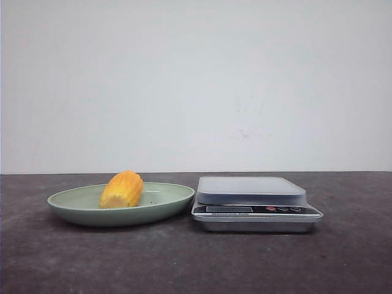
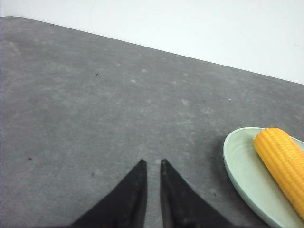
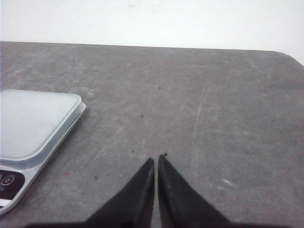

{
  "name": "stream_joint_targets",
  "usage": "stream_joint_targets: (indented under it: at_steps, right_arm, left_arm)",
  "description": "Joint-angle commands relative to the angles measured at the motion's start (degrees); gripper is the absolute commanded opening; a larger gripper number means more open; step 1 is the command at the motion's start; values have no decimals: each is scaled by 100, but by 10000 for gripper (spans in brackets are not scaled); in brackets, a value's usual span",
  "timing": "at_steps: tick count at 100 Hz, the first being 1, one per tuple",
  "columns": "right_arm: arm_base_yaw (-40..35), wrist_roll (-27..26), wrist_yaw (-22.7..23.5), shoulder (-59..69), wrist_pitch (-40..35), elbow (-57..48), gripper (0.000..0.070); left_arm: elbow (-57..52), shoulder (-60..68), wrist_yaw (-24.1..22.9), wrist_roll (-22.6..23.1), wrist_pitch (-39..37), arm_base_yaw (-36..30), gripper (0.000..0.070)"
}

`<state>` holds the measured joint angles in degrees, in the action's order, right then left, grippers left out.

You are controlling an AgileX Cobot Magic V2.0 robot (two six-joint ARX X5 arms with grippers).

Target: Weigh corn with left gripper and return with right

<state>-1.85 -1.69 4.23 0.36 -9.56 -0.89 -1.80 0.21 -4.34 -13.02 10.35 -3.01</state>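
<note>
Grey table [image 1: 184,263]: one corn [image 1: 122,190], one plate [image 1: 79,205], one scale [image 1: 254,205].

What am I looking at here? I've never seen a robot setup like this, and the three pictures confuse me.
It is a two-armed robot at a dark table. The front picture looks forward over the table: a piece of corn lies on a green plate, beside a kitchen scale with nothing on it. The other two pictures come from cameras on each wrist. The black points are fingers: the left gripper near the plate, the right gripper near the scale. Both are nearly closed and hold nothing.
</note>
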Motion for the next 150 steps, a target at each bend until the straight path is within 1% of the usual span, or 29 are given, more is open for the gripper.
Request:
stream_joint_targets:
  at_steps: [1,91,99,115,150]
  right_arm:
    - [0,42,-15,-13,92,13,5]
    - [0,4,28,-13,42,13,5]
    - [0,0,24,-13,24,13,5]
    - [0,-57,26,-13,-28,13,5]
    - [0,-114,33,-13,-13,13,5]
  left_arm:
    - [101,-2,9,57,31,0,6]
    - [101,-2,-11,0,11,0,4]
    - [101,-2,2,109,28,0,4]
    - [101,11,205,459,50,0,4]
    - [101,11,286,461,55,0,4]
